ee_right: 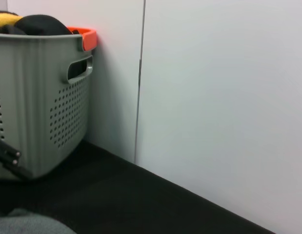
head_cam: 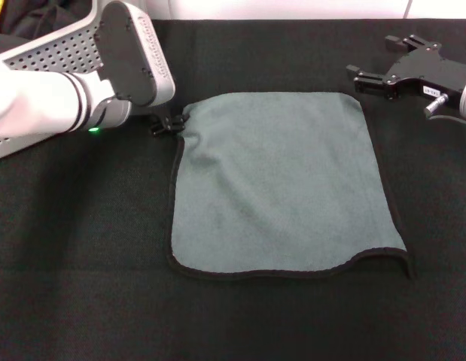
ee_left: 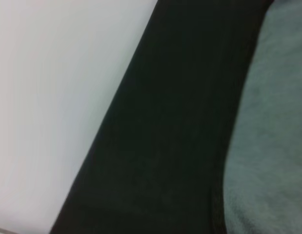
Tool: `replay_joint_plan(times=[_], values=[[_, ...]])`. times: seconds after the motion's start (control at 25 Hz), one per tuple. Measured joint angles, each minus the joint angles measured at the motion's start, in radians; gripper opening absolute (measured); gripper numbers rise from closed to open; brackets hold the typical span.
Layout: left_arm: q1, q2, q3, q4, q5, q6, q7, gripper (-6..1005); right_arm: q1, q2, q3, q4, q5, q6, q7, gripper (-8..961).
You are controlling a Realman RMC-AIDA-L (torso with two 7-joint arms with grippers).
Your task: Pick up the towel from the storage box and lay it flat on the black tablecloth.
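Even, soft overhead light; left wrist view blurred; faint shadows.

The towel [head_cam: 281, 180] lies spread on the black tablecloth [head_cam: 82, 286], mid-tabletop. The storage box [head_cam: 48, 56] sits behind, far left. Left gripper [head_cam: 166, 124] at the towel's far-left corner; right gripper [head_cam: 368, 79] far right.

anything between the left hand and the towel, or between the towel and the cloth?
Nothing visible. The left hand sits right at the far-left corner of the towel, which lies spread grey-green side up directly on the black tablecloth. The storage box is behind the left arm; the right hand is parked at far right.
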Motion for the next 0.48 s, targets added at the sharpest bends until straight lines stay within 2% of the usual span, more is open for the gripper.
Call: replay_joint_plan(times=[0.12,0.28,0.48], values=[[0.069,0.0,0.039,0.091,-0.032,0.02,0.0,717,-0.021,0.0,0.002,-0.022,0.015,-0.035,0.0,784],[0.156,0.004,0.072,0.206,-0.134,0.014,0.038,868,-0.06,0.0,0.001,-0.069,0.033,-0.064,-0.002,867],[0.233,0.005,0.088,0.285,-0.338,0.039,0.169,868,-0.082,0.0,-0.004,-0.089,0.047,-0.085,-0.005,888]])
